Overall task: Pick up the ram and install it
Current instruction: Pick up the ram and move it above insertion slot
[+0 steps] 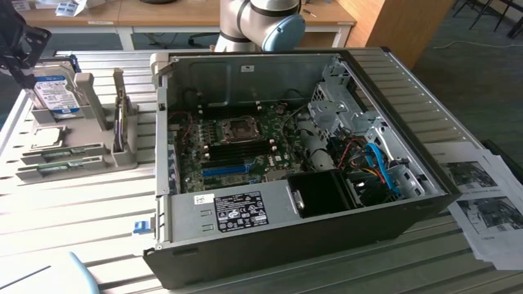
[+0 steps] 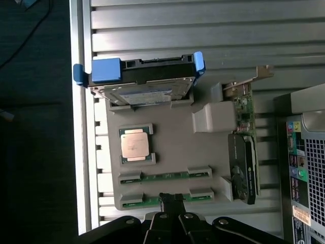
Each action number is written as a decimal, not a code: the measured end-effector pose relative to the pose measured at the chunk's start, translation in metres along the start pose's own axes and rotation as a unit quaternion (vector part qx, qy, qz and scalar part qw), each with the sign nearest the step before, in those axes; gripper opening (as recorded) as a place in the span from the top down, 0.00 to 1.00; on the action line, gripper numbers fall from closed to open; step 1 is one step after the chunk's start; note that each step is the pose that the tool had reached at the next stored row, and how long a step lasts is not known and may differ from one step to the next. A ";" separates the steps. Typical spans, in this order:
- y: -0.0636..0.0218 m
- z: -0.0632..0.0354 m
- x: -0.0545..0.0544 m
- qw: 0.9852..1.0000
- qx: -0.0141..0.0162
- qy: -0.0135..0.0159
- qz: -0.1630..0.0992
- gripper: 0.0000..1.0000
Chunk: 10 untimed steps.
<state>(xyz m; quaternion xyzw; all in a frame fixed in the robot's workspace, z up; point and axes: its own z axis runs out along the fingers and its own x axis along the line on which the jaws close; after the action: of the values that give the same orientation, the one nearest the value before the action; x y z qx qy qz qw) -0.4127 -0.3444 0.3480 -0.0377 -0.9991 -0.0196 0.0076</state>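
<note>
**Pick not made: gripper shut over the ram, nothing held**

Gripper [image 2: 170, 199]: fingers pinched together, nothing between them. In the wrist view the tips line up w/ the middle of the ram [image 2: 150, 200]. The ram stands on its long edge in its clips at the near edge of the grey holder tray [image 2: 114, 152]. In the exterior view the dark tool end appears to hang at the left edge, up above the tray, so prob. hovering and not in contact.

Moving out: a second stick [image 2: 165, 176] sits parallel, just beside the first, one row further in. Beyond that is the CPU [image 2: 136, 144] in its recess. The hard drive [image 2: 142, 94] in its blue carrier stands at the tray's far end. A graphics card [image 2: 244, 168] stands on edge along the tray's side, next to the PC case [image 1: 286, 245].

The case lies open on the slatted table [image 1: 82, 208], close beside the tray. The black slots [image 1: 241, 149] next to the CPU socket look unfilled, but I can't be sure. The blue slot [image 1: 225, 170] is a diff. one.

Step in hand, as I read it: approach/align for the pick; install not begun.

What the pick calls for, IMO:
- Jaws need to part enough to straddle the thin board.
- They must stay square across the ram's length and centred between the clips.
- The descent has to be straight, since the second stick is close.
- Light grip on the board edges, not the chips.
</note>
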 end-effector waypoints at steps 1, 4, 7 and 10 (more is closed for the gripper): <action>-0.0001 0.0012 0.000 1.000 0.000 0.000 0.000 0.91; -0.0002 0.0045 0.000 1.000 0.000 0.000 0.000 0.91; -0.0003 0.0077 0.000 1.000 0.000 0.000 0.000 0.91; -0.0004 0.0109 0.000 1.000 0.000 0.000 0.000 0.91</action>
<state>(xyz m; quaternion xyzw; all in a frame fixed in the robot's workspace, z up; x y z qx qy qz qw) -0.4127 -0.3443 0.3371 -0.0377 -0.9991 -0.0197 0.0075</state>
